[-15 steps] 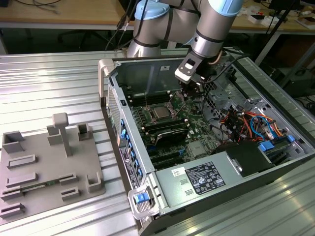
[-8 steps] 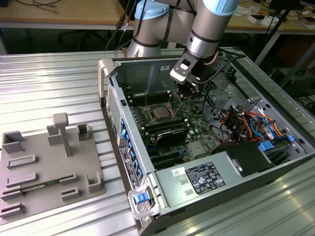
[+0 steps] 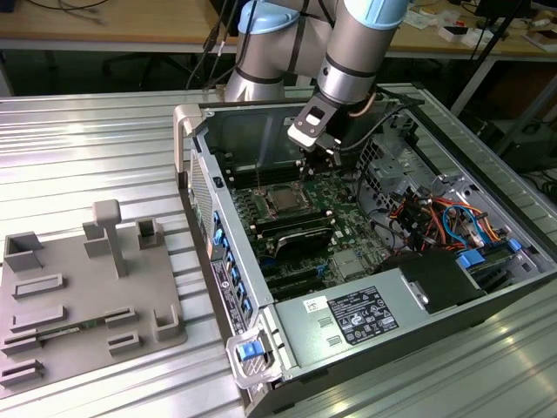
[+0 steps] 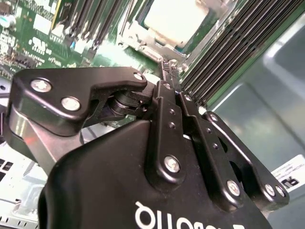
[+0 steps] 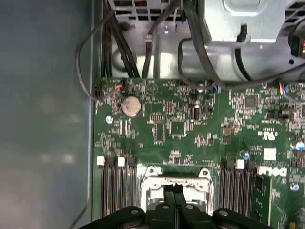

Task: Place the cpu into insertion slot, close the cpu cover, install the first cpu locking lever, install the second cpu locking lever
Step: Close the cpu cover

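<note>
The cpu (image 4: 176,19) shows its pale silvery top inside the insertion slot (image 3: 283,201) on the green board. The cpu cover (image 4: 138,39), a silver frame, lies flat around it; in the first wrist view the cpu cover (image 5: 157,174) shows as a silver rim. My gripper (image 3: 317,160) hangs inside the open computer case, just above the socket's edge on the exterior view's right. In both wrist views the black fingers (image 5: 169,194) are pressed together with nothing between them, and the gripper (image 4: 169,69) points at the socket's rim. I can make out a thin locking lever standing upright at the socket's left corner in the exterior view.
Black memory slots (image 5: 116,188) flank the socket on both sides. Cable bundles (image 5: 124,43) and a metal bay sit beyond the board. A coin battery (image 5: 131,106) lies on the board. A grey fixture plate (image 3: 78,296) rests on the table at the exterior view's left.
</note>
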Robot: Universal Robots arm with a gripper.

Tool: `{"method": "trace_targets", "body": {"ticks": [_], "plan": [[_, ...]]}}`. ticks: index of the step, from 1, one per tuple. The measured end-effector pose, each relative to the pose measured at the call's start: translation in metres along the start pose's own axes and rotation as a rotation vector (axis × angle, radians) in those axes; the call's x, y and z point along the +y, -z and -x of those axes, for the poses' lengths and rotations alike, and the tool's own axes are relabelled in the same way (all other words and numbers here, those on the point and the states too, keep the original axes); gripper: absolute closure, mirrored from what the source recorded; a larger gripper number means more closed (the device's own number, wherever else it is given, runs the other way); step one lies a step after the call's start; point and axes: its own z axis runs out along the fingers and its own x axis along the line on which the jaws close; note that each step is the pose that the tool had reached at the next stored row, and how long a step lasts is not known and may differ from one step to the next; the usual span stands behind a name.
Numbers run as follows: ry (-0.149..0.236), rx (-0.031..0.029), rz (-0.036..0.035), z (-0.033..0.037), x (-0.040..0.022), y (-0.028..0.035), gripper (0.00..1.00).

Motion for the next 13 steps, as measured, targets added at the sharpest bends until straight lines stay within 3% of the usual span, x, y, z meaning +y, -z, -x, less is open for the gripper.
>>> {"method": "trace_targets", "body": {"ticks": [2, 13], "plan": [[0.000, 0.0001, 0.0000, -0.0004, -0.0082, -0.0011, 0.89], [0.008, 0.0000, 0.0000, -0.0014, -0.0371, -0.0105, 0.89]]}}
